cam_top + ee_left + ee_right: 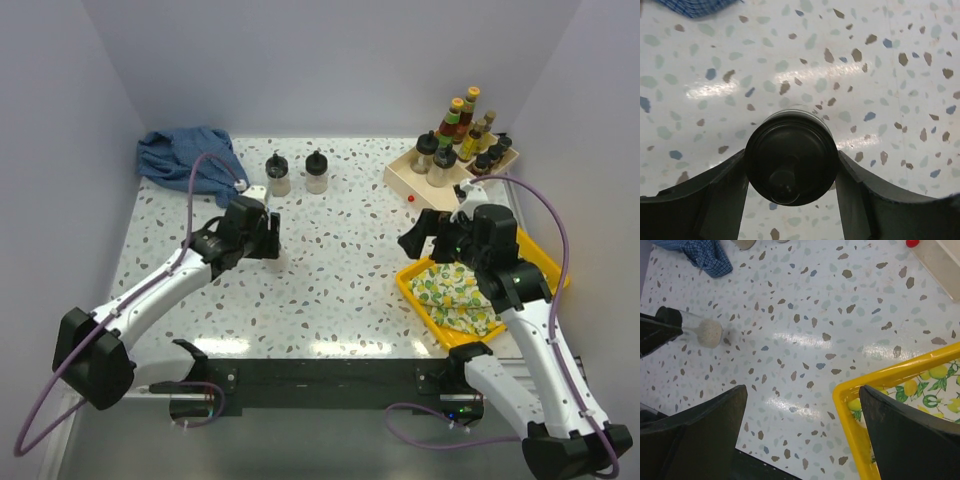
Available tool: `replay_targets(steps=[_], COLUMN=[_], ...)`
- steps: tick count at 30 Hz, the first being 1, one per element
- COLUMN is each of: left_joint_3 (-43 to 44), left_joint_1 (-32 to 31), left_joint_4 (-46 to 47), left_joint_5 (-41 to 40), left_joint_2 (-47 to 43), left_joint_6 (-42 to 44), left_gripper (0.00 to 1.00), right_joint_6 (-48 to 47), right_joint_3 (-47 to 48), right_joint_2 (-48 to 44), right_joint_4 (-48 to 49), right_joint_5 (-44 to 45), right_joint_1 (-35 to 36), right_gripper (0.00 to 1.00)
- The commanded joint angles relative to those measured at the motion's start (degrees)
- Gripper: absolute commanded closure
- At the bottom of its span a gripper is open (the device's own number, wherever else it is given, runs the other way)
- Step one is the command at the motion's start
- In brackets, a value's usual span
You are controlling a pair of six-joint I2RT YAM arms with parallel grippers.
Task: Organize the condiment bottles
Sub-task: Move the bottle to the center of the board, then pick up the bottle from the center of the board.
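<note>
Left wrist view | black-lidded jar [790, 150] upright, lid toward camera | left gripper [791, 167] clamped on its sides | beige tray [400, 182] lies well to the right, nearer right gripper [802, 395], jaws wide apart, empty | likely next: carry jar rightward

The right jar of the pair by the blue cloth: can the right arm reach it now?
Probably yes: the right gripper has open, empty jaws, and only bare table lies between it and that jar.
</note>
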Motion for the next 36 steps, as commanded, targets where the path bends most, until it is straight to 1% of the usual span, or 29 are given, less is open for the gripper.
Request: replay_targets(steps=[1,6,8,11,13,14,15,16,17,20,23,25,27,28,29,30,31,32,33,35,36], left_joint_3=[4.43,8.38,9.1,10.15,10.86,10.94,11.12,11.21,11.47,12.87,14.63,14.46,11.5,9.82,7.98,4.56,3.05,1.03,0.23,-1.35,-1.97], left_joint_1=[-7.29,-14.75,-16.17,-18.1,-18.98,-19.51,-19.51,-19.43,-19.51,-19.34,-18.99,-17.76,-12.86,-10.31,-5.06,-3.01,-1.42,0.16,0.43,0.44,0.44], left_joint_4=[3.29,4.96,5.66,5.93,5.14,5.05,4.87,4.61,4.35,3.64,4.08,6.7,9.51,13.01,14.96,16.46,18.56,19.1,19.54,19.73,19.81], left_joint_5=[-3.5,-6.22,-6.22,-6.49,-6.84,-7.19,-7.8,-7.98,-8.24,-8.95,-9.65,-6.68,0.51,4.11,7.45,10.88,12.31,11.71,11.36,9.79,9.34], left_joint_2=[4.52,11.9,14.45,17.09,17.89,17.98,17.81,17.54,16.67,14.48,11.58,9.55,5.25,1.67,-0.19,-1.95,-3.54,-6.69,-8.11,-12.14,-13.47], left_joint_6=[-3.64,-3.29,-2.94,-2.85,-2.94,-2.94,-3.02,-3.02,-2.85,-1.1,3.38,7.34,8.66,8.49,8.23,8.14,8.23,8.4,9.53,11.03,12.61], left_gripper=[0.75,0.75,0.75,0.71,0.57,0.38,0.3,0.2,0.0,0.0,0.0,0.0,0.0,0.0,0.0,0.0,0.0,0.0,0.0,0.0,0.0], right_joint_6=[1.15,1.42,1.33,1.15,1.42,1.51,1.68,1.86,1.86,1.77,2.56,3.87,5.45,5.98,6.51,6.95,7.65,8.01,8.45,9.59,10.29], right_joint_3=[-0.63,-1.51,-2.12,-3.17,-3.44,-3.79,-3.97,-3.97,-3.8,-2.39,-1.42,-1.07,-0.98,-0.81,-0.55,-0.19,0.77,1.38,2.09,4.46,5.25], right_joint_2=[-1.66,-3.5,-4.47,-5.61,-6.05,-6.49,-6.67,-6.84,-6.58,-5.53,-4.04,-2.63,-0.88,0.0,0.88,1.85,4.56,5.89,7.55,12.3,13.8], right_joint_4=[-1.87,-3.8,-4.77,-6.09,-6.88,-6.97,-6.97,-6.97,-6.97,-7.41,-6.27,-4.61,-2.59,-1.71,-1.09,-0.13,0.4,0.76,1.46,2.25,3.56], right_joint_5=[0.7,2.8,4.38,6.32,5.89,5.71,5.62,5.45,5.27,4.57,1.77,0.27,-0.53,-0.27,0.34,2.26,3.85,5.17,6.66,10.44,11.06], right_joint_1=[0.1,0.19,0.19,0.1,0.1,0.19,0.19,0.19,0.1,0.1,0.19,0.28,1.59,2.38,3.43,6.31,7.91,9.75,13.6,17.14,20.55], right_gripper=[0.01,0.01,0.01,0.01,0.01,0.01,0.01,0.01,0.01,0.01,0.01,0.02,0.02,0.02,0.02,0.02,0.02,0.02,0.01,0.02,0.01])
